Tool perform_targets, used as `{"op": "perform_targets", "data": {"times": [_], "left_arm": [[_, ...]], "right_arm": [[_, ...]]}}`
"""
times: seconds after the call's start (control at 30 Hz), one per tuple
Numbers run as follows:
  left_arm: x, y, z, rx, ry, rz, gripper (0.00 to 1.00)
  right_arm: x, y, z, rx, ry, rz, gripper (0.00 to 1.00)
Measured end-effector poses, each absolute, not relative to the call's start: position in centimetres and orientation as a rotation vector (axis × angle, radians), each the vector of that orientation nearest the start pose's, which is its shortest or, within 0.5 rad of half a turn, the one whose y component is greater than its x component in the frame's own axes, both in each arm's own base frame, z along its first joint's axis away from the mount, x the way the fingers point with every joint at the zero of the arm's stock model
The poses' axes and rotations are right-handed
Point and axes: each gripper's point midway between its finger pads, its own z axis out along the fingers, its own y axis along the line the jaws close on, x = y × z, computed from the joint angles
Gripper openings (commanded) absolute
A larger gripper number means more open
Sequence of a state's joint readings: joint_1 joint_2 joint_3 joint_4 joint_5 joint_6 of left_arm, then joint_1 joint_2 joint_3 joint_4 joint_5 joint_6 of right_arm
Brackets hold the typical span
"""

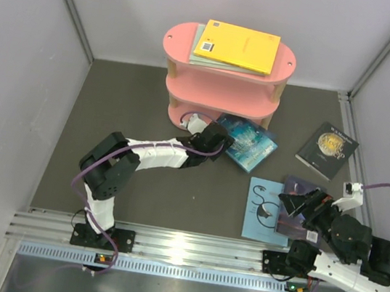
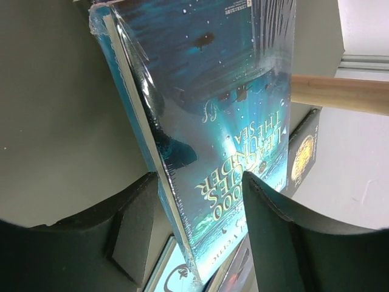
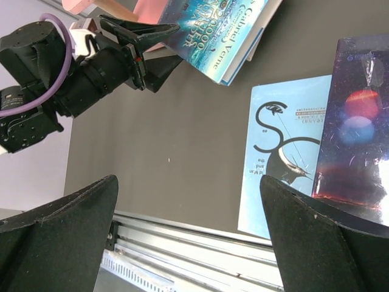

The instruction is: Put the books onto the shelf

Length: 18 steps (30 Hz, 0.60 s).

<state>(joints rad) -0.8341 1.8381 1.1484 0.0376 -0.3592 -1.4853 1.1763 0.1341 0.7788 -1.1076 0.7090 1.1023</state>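
We have the left claw part open at the teal book [image 2: 231,121], which rests tilted, not held, likely bound for the shelf [image 1: 180,48] just ahead; the right claw [image 3: 188,182] is hanging spread, holding nothing.

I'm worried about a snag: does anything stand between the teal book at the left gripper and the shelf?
Probably yes: in the left wrist view one wooden post of the shelf crosses past the far edge of the teal book, so it may block a straight push in. Nothing else intervenes.
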Motion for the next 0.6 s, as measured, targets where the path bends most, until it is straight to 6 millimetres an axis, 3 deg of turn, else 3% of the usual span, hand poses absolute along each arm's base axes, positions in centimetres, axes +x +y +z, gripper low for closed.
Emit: {"op": "perform_targets", "data": {"times": [0.17,0.33,0.6], "left_arm": [[36.3,-36.3,10.0,-0.941,2.129,-0.857,0.62],[36.3,-34.5,10.1,-0.954,2.097,-0.815,0.58],[38.1,-31.8,9.9,-0.964,2.063,-0.746,0.5]], "right_arm": [[12.5,7.5,22.3,0.371,1.971,0.781,1.0],[12.5,7.6,22.3,0.369,1.973,0.778,1.0],[12.7,7.8,21.9,0.361,1.984,0.759,1.0]]}}
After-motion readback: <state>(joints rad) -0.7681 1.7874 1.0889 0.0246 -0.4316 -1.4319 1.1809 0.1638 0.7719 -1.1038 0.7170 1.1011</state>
